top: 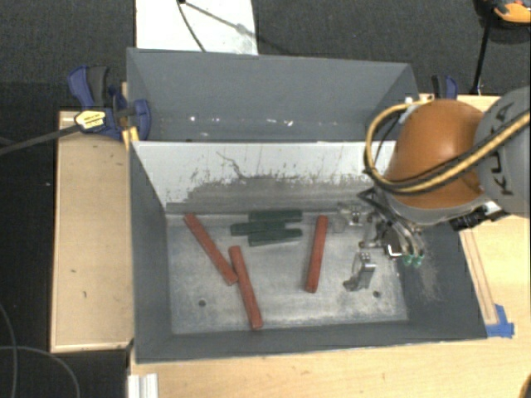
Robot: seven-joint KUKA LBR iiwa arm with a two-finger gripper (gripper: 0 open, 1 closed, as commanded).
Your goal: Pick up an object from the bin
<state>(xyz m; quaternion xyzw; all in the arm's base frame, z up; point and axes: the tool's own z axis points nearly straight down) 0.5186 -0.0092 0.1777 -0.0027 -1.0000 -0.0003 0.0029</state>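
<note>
1. The right stick (315, 254) is a straight, red-brown bar of square section. It lies flat on the bin floor, right of centre, and runs from the back wall toward the front with a slight lean.
2. The gripper (358, 279) hangs over bare floor just to the right of this stick's lower half, apart from it. Whether the gripper is open or closed cannot be told. Nothing shows in its grasp.
3. The floor between the stick and the gripper is bare, scuffed metal.
4. Left of the stick, three dark green bars (267, 228) lie side by side and touching, near the foot of the back wall.
5. Further left, the left stick (209, 248) lies diagonally. The middle stick (246, 287) appears to touch its lower end and runs toward the front wall. Both are red-brown.
6. The bin (274, 98) is grey sheet metal with sloped walls.
7. An orange cover (436, 152) with looped cables (377, 135) sits on the wrist above the gripper.
</note>
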